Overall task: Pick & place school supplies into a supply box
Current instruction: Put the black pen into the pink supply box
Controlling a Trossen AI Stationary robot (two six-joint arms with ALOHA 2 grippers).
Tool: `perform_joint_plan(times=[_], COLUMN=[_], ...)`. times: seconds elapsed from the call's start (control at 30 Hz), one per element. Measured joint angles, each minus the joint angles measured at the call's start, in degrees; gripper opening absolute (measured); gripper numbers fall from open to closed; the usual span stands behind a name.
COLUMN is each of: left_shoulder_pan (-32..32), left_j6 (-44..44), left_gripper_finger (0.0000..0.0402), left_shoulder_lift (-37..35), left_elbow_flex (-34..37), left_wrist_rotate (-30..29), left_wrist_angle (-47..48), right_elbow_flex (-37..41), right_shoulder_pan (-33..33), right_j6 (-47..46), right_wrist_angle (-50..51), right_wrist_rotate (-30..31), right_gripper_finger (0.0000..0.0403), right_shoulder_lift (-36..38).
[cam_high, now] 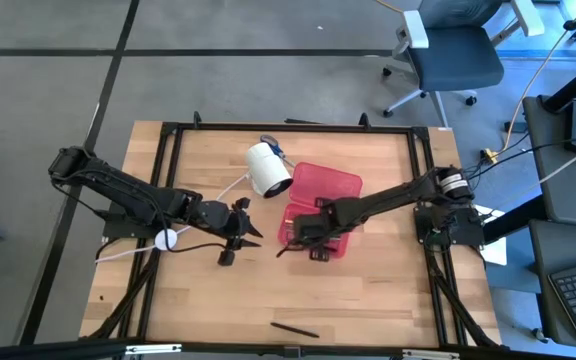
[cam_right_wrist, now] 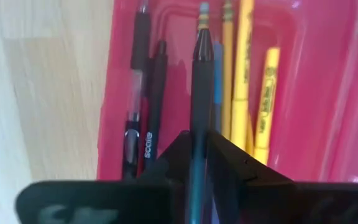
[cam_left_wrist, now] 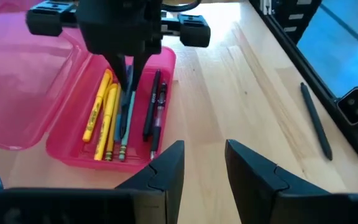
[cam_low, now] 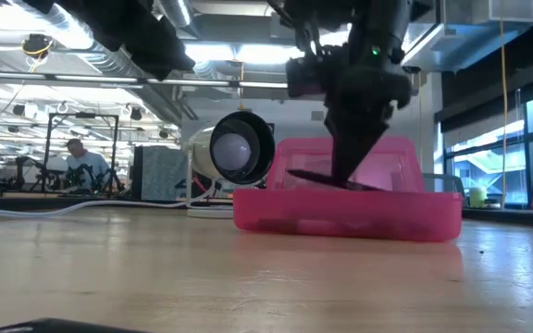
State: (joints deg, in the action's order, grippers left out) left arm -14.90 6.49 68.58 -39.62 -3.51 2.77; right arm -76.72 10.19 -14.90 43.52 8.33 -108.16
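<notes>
The pink translucent supply box [cam_high: 320,205] lies open at the table's middle, its lid [cam_left_wrist: 23,74] folded back. Several yellow, blue and black pens and pencils [cam_left_wrist: 120,115] lie side by side in its tray. My right gripper [cam_high: 305,233] points down into the tray, shut on a dark pen with a teal body [cam_right_wrist: 199,93]. It also shows in the low view [cam_low: 345,171]. My left gripper [cam_left_wrist: 204,168] is open and empty, just left of the box above the bare wood [cam_high: 243,233]. One black pen [cam_high: 295,329] lies flat near the table's near edge. My right gripper pinches the dark pen's shaft [cam_right_wrist: 196,146] between its two fingers, coming from above and pointing down. The pen runs parallel to the pens in the tray and lies about level at the tray's rim [cam_low: 327,178]. Whether it rests on them I cannot tell.
A white cylinder [cam_high: 268,168] with a white cable lies just beyond the box's left far corner; it also shows in the low view [cam_low: 239,148]. The table has a black frame along its edges [cam_high: 288,127]. A person sits in the room far behind [cam_low: 80,157].
</notes>
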Motion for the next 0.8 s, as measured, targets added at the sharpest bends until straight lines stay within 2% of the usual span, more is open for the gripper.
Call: perform_joint_plan(times=[0.3,0.43,0.53,0.67,0.8], left_shoulder_pan=[-0.18,-1.39,-3.17,-6.1,-8.77], left_j6=[6.4,4.09,2.3,0.46,1.21], left_gripper_finger=[0.0109,0.0109,0.0109,0.0109,0.0109], left_shoulder_lift=[0.0,1.11,3.43,7.67,12.63], left_elbow_flex=[0.0,0.0,0.0,-0.07,-2.74], left_wrist_rotate=[0.9,1.62,1.62,1.6,-0.76], left_wrist_angle=[-0.44,-2.32,-7.71,-15.41,-16.65], right_elbow_flex=[5.25,5.94,5.94,5.94,5.94], right_shoulder_pan=[-1.0,-0.98,-0.98,-0.98,-0.98], right_j6=[0.32,1.64,1.67,2.18,2.62], right_wrist_angle=[-3.67,-3.51,-3.57,-3.55,-3.58], right_wrist_rotate=[-0.54,-0.57,-0.54,-0.52,-0.5], right_gripper_finger=[0.0046,0.0046,0.005,0.0076,0.0119], right_shoulder_lift=[0.15,0.13,0.13,0.13,0.13])
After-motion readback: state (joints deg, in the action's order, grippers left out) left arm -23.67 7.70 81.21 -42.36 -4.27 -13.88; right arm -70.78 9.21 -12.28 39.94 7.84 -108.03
